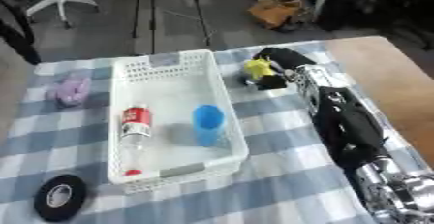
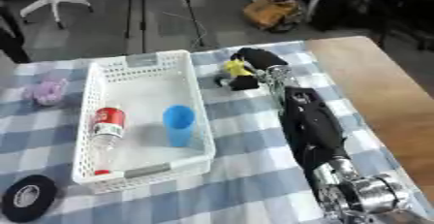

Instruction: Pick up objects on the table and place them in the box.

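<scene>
Progress stands at roughly the halfway mark, by my count. Inside the white basket lie two items: a clear bottle with a red label, on its side along the left wall, and a blue cup standing upright toward the right wall. Three items are outside it. A yellow toy sits just beside the basket's far right corner, and the right hand is on it, dark fingers curled around it so that it appears gripped; whether the toy is lifted off the checked cloth I cannot tell. A pale purple object lies on the cloth to the left of the basket, near but apart from it. A black tape roll lies flat near the front left corner of the table. The left hand shows in neither view. Remaining work, as I judge it: toy into the basket, then purple object and tape.
</scene>
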Robot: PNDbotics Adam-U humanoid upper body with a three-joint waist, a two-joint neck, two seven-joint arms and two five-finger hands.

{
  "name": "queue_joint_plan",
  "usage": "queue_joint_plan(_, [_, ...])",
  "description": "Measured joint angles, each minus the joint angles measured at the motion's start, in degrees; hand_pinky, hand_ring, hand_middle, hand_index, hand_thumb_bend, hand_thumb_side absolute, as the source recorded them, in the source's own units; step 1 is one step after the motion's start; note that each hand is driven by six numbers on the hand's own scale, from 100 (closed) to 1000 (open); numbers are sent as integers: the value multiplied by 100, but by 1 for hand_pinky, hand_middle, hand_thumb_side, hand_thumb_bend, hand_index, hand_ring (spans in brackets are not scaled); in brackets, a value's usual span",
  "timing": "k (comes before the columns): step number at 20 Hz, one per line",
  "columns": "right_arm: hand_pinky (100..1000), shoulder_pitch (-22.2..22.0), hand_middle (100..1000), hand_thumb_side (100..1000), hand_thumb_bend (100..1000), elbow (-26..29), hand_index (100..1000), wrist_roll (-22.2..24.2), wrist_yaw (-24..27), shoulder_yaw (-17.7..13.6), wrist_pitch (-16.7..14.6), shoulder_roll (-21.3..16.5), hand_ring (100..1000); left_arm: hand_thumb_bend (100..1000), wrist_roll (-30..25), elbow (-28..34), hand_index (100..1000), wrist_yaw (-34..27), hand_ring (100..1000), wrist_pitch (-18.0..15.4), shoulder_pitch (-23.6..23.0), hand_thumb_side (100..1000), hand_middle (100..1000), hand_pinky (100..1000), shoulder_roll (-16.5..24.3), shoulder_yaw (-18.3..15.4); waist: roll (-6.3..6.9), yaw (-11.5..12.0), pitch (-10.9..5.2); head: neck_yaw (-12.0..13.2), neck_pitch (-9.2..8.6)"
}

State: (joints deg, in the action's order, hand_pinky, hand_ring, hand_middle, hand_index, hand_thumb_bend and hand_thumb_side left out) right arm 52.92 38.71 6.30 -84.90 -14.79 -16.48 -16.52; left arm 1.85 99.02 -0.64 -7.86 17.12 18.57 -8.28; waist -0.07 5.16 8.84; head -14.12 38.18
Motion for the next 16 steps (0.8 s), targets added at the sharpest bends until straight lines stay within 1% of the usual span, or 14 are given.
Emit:
queue_joint_plan(3, [678, 1, 897, 895, 511, 52, 923, -105, -201, -1, 231, 2, 767, 545, -1, 0, 853, 0, 946, 1, 0, 926, 888, 386, 0, 0, 1, 1, 0, -2, 0])
queue_joint_plan(4, [624, 1, 884, 878, 498, 71, 912, -162, -283, -1, 323, 4, 720, 544, -1, 0, 853, 0, 946, 1, 0, 927, 888, 387, 0, 1, 1, 1, 0, -2, 0])
queue_joint_plan(9, [592, 3, 876, 863, 488, 139, 906, -524, -683, -26, 891, 9, 683, 544, -2, 0, 853, 0, 946, 0, 0, 927, 888, 386, 0, 2, 30, 6, 0, -8, -1])
queue_joint_plan(11, [581, 4, 874, 855, 485, 139, 904, -610, -780, -40, 1071, 10, 669, 543, -3, 0, 853, 0, 946, 0, 0, 927, 888, 386, 0, 4, 32, 8, 0, -21, -1])
queue_joint_plan(13, [548, 10, 865, 860, 484, 139, 899, -651, -845, -50, 1221, 11, 642, 544, -5, 0, 853, 0, 946, -1, 0, 927, 888, 385, 0, 13, 34, 14, 0, -23, -1])
queue_joint_plan(16, [545, 50, 869, 870, 484, 139, 900, -601, -883, -74, 1382, 13, 642, 543, -11, 0, 853, 0, 946, -6, 0, 927, 888, 385, -1, 32, 38, 15, -1, -28, -1])
